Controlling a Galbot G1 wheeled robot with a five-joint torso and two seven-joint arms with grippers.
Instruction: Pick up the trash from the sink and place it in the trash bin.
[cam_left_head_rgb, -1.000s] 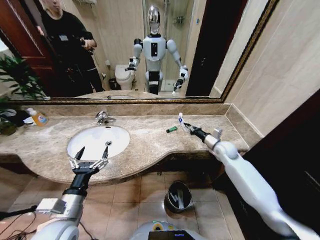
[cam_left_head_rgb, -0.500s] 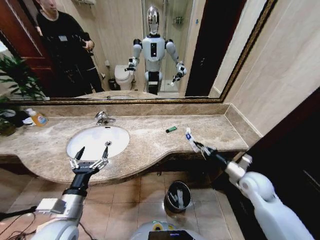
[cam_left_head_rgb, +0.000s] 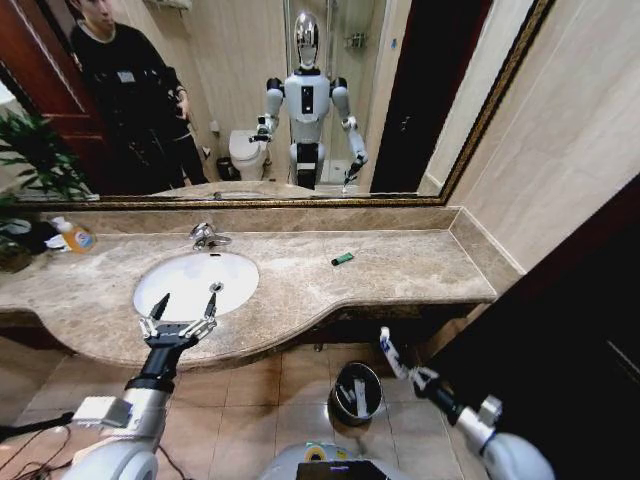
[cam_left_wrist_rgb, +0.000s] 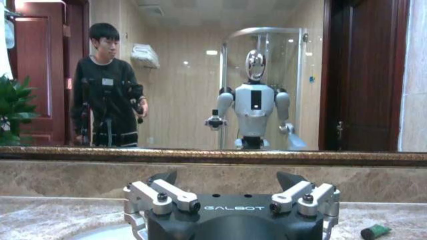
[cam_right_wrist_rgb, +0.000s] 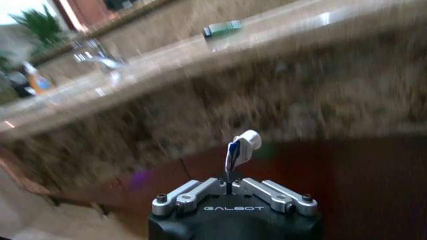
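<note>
1. Carry-to-bin step: right claw is clamped on the white tube with blue print, just beside the trash bin.
2. Next up, I'd guess: get it above the rim, let go.
3. Left claw hangs spread wide at the sink.
4. Head view shows the bin; right wrist shows the grip plus the green piece on the worktop.

warm indoor light, head view bowed at edges, right wrist view motion-blurred, mirror reflections sharp

The left gripper is being held level with its fingers spread wide. The right gripper is being held low, its fingers pinched together.
</note>
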